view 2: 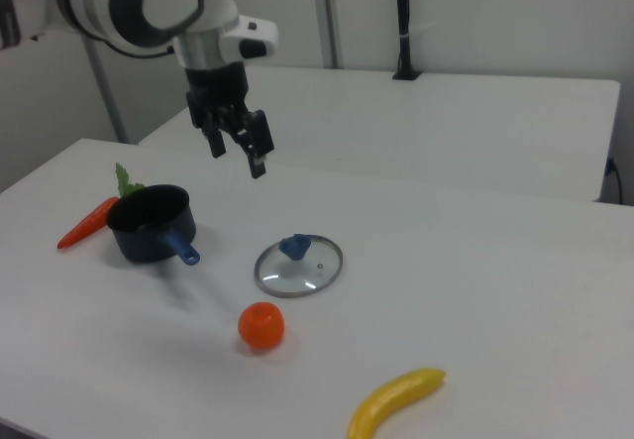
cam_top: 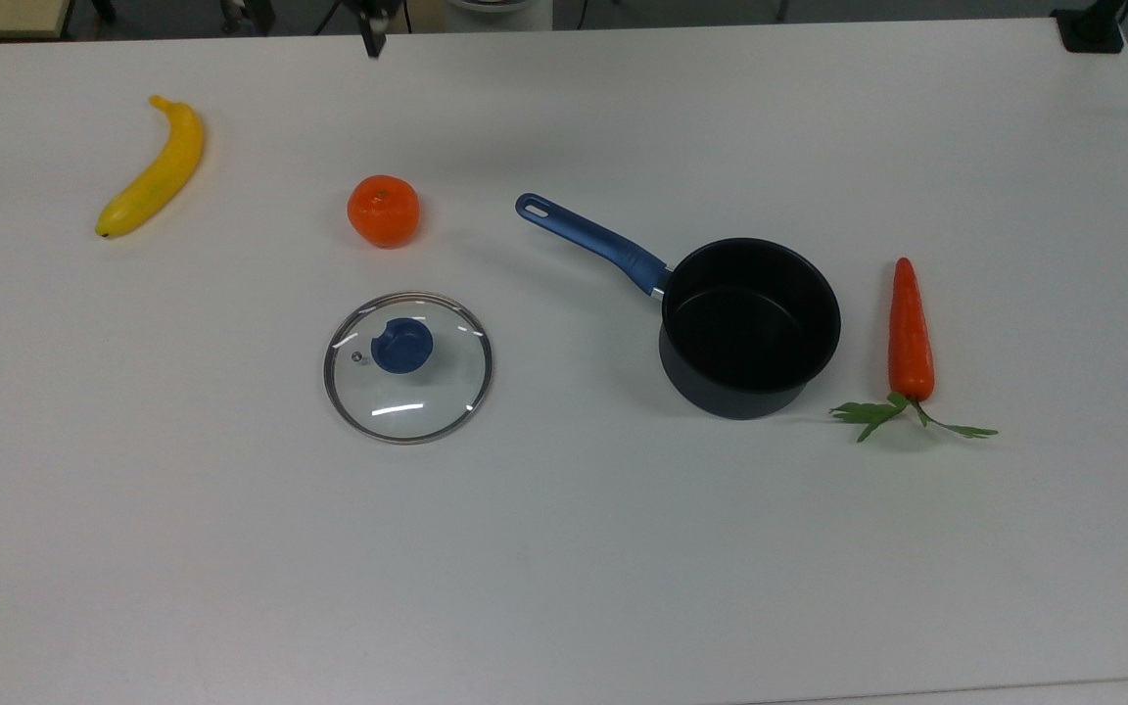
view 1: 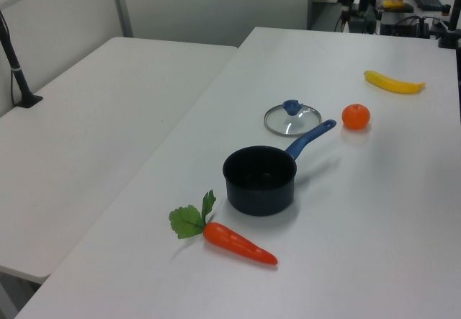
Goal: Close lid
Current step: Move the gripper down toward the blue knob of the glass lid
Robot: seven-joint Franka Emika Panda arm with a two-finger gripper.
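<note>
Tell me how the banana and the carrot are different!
The banana is yellow and curved; the carrot is orange and straight. The carrot has green leaves at one end; the banana has none. In the top view the banana lies far left, the carrot far right beside the saucepan. Both lie flat on the white table.

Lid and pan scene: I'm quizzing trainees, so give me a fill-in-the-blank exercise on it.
The lid lies flat on the ____, apart from the saucepan.
The lid's knob is ____ in colour.
In the top view, the carrot lies to the saucepan's ____.
The saucepan is ____ inside.

Answers: table; blue; right; empty
</note>
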